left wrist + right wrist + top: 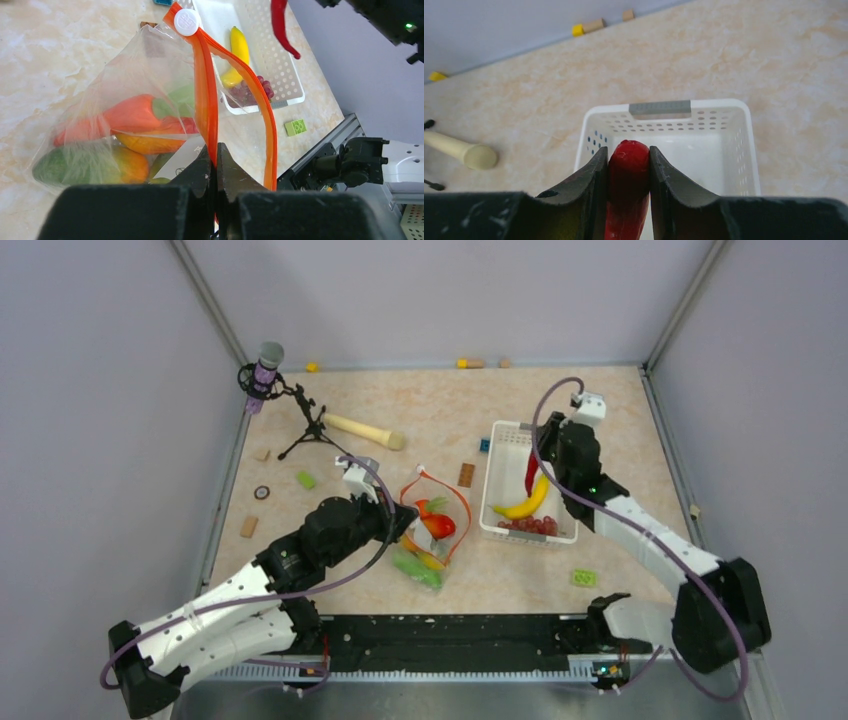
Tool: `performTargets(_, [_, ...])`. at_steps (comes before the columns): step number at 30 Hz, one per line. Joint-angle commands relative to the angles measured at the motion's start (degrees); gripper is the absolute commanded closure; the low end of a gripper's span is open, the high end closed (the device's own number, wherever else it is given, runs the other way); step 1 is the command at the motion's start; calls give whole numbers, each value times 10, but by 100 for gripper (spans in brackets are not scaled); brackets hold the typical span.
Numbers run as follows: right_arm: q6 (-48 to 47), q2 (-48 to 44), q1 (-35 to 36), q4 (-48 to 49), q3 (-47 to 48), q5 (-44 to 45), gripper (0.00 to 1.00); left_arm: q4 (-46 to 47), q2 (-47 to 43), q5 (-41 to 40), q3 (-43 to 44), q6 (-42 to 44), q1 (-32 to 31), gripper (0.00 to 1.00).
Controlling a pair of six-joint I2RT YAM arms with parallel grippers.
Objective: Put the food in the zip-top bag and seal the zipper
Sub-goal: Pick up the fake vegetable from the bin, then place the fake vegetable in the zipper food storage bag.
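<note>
The clear zip-top bag (432,538) lies mid-table with several toy foods inside: orange, red and green pieces (125,125). Its orange-red zipper (206,100) gapes open in a loop, white slider (188,22) at the far end. My left gripper (216,152) is shut on one lip of the zipper near its near end; it shows at the bag's left edge in the top view (402,523). My right gripper (628,159) is shut on the red pepper (629,185), held above the white basket (497,480). The pepper (531,472) hangs below the gripper. A yellow banana (529,502) and red grapes (530,525) lie in the basket.
A tan wooden stick (362,430) and a microphone on a black tripod (266,375) stand at the back left. Small flat blocks are scattered: green (306,479), brown (466,474), blue (484,445), a green brick (584,578). Grey walls enclose the table.
</note>
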Motion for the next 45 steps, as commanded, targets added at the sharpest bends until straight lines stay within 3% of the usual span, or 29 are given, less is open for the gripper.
performTargets(1, [11, -92, -1, 86, -54, -28, 100, 30, -6, 15, 5, 1, 2, 100])
performTargets(8, [-12, -156, 39, 121, -65, -241, 100, 35, 2, 33, 6, 0, 2, 100])
performTargets(11, [-25, -156, 90, 145, -56, -315, 100, 36, 1, 39, 6, -1, 2, 100])
performTargets(14, [-50, -142, 157, 162, -41, -334, 100, 34, -4, 40, 6, 0, 2, 100])
performTargets(18, [-85, -104, 236, 150, -6, -328, 100, 32, -14, 37, 5, 2, 2, 100])
performTargets(24, [-117, -54, 314, 206, 7, -289, 100, 35, -13, 43, 5, 0, 2, 100])
performTargets(37, [-118, 21, 406, 551, -105, -75, 100, 39, -14, 47, 2, -2, 2, 100])
performTargets(41, [-112, 47, 418, 616, -130, -33, 99, 42, -13, 54, 1, -3, 2, 100])
performTargets(45, [-114, 37, 426, 615, -133, -37, 99, 45, -9, 64, 2, -3, 2, 100])
